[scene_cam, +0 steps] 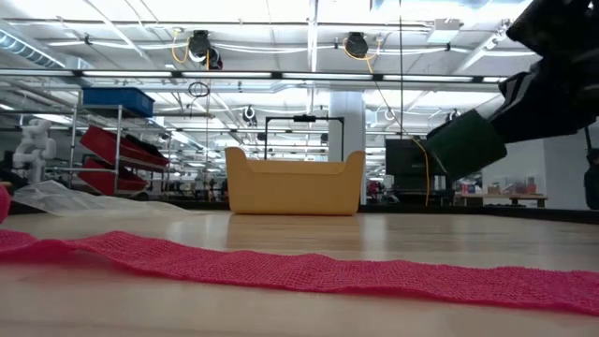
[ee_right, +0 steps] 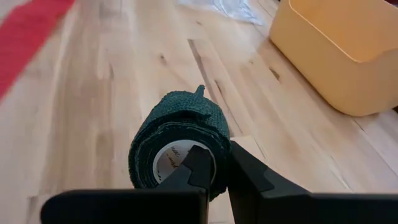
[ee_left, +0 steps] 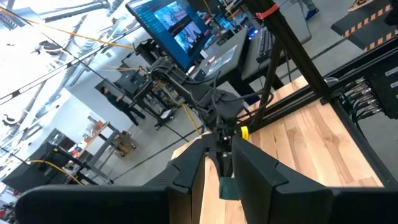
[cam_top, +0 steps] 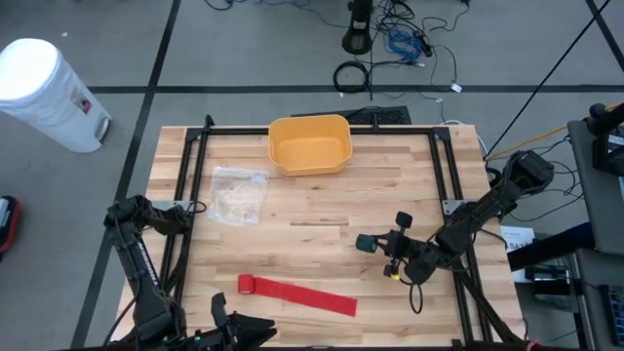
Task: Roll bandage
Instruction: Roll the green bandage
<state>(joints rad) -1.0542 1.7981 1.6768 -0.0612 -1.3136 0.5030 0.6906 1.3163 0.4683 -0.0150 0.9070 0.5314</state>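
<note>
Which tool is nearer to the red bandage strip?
Left. The left tool sits just below the red bandage strip at the table's near edge; the right tool holds a green roll farther right.

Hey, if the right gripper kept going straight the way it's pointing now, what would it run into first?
The right gripper, shut on the dark green bandage roll, points along bare wood. The red bandage lies to one side and the yellow bin to the other, so the way looks free, though depth is hard to judge.

right claw (cam_top: 375, 244) clamped, left claw (cam_top: 226, 327) parked low
</note>
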